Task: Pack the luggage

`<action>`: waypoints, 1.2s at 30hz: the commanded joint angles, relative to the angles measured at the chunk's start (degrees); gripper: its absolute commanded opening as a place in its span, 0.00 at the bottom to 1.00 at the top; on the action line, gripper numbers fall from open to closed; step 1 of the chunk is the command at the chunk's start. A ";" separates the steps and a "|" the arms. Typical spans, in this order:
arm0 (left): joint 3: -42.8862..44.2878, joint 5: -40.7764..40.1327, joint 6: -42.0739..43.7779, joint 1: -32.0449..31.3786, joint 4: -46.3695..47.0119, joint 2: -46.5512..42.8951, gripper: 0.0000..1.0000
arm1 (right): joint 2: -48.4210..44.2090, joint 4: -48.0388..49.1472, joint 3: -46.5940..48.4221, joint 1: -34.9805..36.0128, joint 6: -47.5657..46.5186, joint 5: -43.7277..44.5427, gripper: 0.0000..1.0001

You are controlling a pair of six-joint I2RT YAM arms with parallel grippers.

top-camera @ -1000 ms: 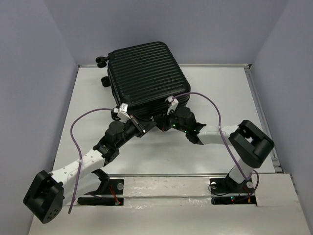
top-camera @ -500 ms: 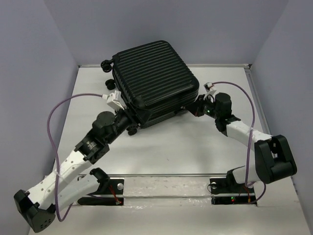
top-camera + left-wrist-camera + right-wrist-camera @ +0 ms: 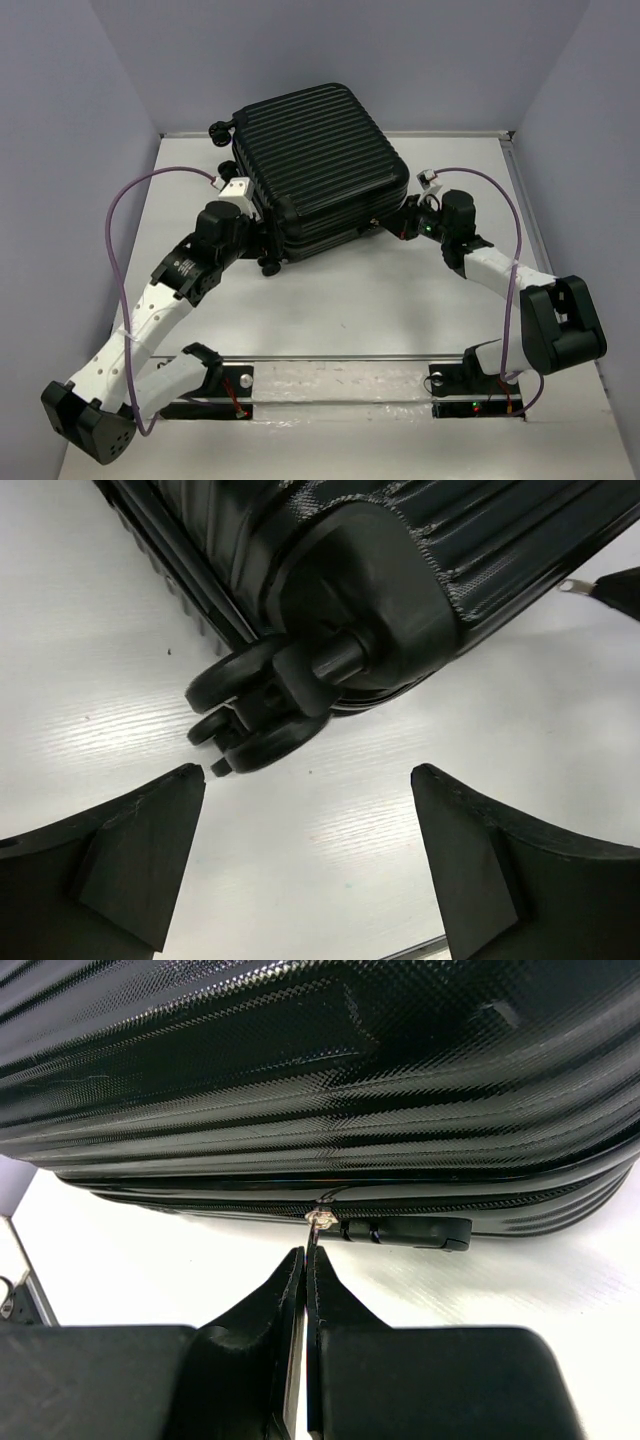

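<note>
Your left gripper [image 3: 310,780], shut a second ago, now stands with jaws wide apart and empty, just beside a corner wheel [image 3: 245,715] of the large black ribbed hard-shell suitcase [image 3: 315,150], which lies closed on the far half of the white table [image 3: 330,310]. Your right gripper [image 3: 305,1255] is pressed together on the small metal zip pull [image 3: 321,1218] at the suitcase's near seam. I judge the left hold released and the zipping not yet finished.
</note>
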 commanded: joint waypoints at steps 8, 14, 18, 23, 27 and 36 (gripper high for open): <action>1.81 9.74 10.20 5.92 4.55 8.38 0.82 | -0.23 2.79 0.50 1.06 0.87 -5.39 0.07; 1.45 14.57 9.94 6.18 8.95 11.64 0.43 | 0.21 2.27 0.94 3.42 0.52 -3.72 0.07; 2.16 18.08 9.33 6.18 11.32 13.30 0.06 | 0.74 1.65 1.82 6.93 0.35 -2.76 0.07; 3.82 27.67 3.28 4.26 18.87 16.38 0.06 | 1.79 1.55 3.58 22.73 -0.45 9.36 0.07; 7.51 31.35 -3.14 -0.84 27.12 20.16 0.06 | 8.96 13.32 3.05 41.01 5.07 17.19 0.07; 6.74 34.71 -17.29 -3.48 41.90 22.02 0.06 | 15.24 32.84 -1.17 50.19 10.90 36.07 0.07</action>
